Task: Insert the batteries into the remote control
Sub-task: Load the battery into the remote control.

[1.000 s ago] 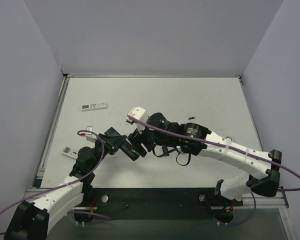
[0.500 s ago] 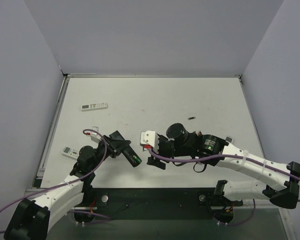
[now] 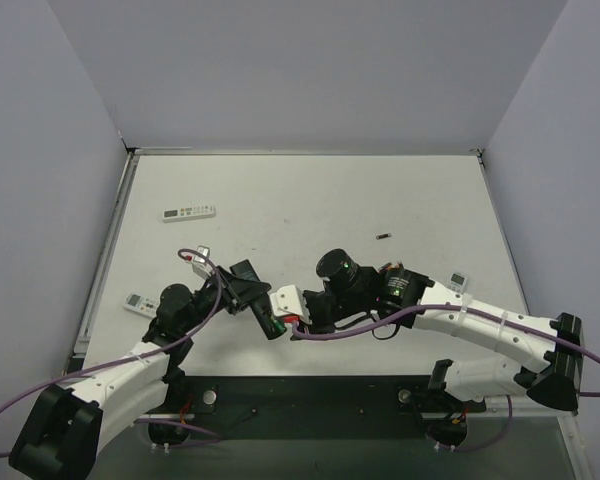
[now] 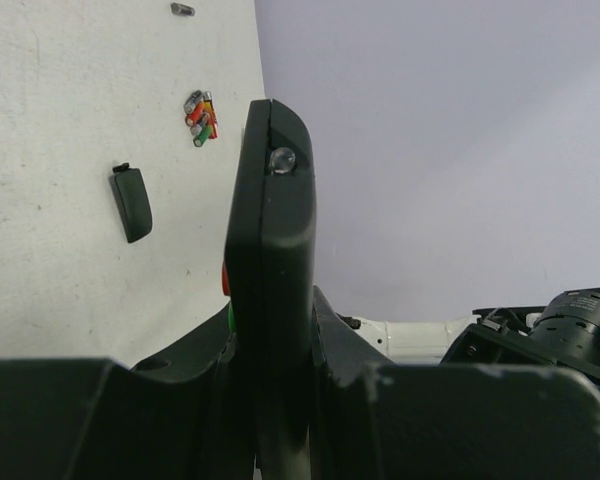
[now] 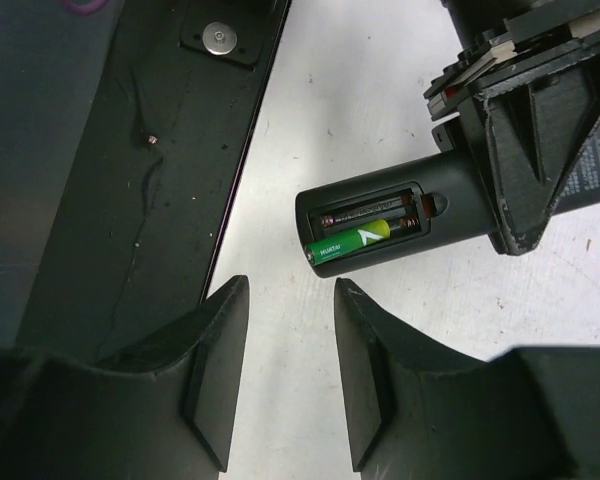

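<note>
My left gripper (image 4: 270, 335) is shut on the black remote control (image 4: 270, 230) and holds it edge-on, above the table. In the right wrist view the remote (image 5: 450, 200) shows its open battery bay with a green battery (image 5: 355, 240) in the near slot and a dark cell behind it. My right gripper (image 5: 290, 375) is open and empty, just short of the remote's end. Loose red and green batteries (image 4: 200, 118) and the black battery cover (image 4: 132, 203) lie on the table. From above, the remote (image 3: 268, 318) is between the left gripper (image 3: 248, 292) and the right gripper (image 3: 302, 322).
A long white remote (image 3: 188, 212) lies at the back left. A small white remote (image 3: 137, 303) lies by the left arm. A tiny dark piece (image 3: 383, 236) lies mid-table. The dark front ledge (image 5: 100, 200) runs close beside my right gripper.
My right gripper has moved closer to the remote, swung toward the table's near edge and now faces the remote's end. My left gripper has shifted the remote slightly right.
</note>
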